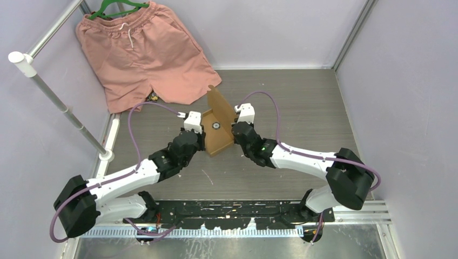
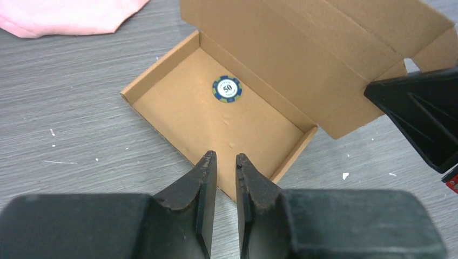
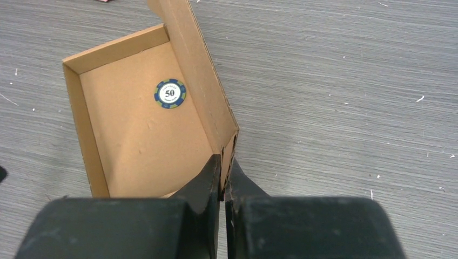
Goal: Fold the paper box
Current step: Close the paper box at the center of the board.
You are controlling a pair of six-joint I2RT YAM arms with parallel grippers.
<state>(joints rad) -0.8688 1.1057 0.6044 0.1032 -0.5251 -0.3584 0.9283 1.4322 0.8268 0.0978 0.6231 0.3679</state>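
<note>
Looking at the paper box [image 1: 216, 132], we find it mid-table between the two arms, its shallow tray formed and its lid [image 2: 302, 43] standing upright along one long side, with a poker chip [image 2: 227, 89] lying loose on the tray floor. The right gripper [image 3: 222, 167] is pinched tight on a corner of the cardboard where the wall meets the lid. The left gripper [image 2: 224, 162] hangs over the tray's near corner with only a narrow slot between its fingers, and we cannot tell whether it nips the wall. We think the main risk is the single-corner pinch: swinging the lid down from there could crease or tear the board, or drag the light box across the table [image 1: 302, 108] if the left side is not truly held. A tilt would send the chip sliding out. The left fingers also sit in the lid's closing path, so the flap could jam against them.
</note>
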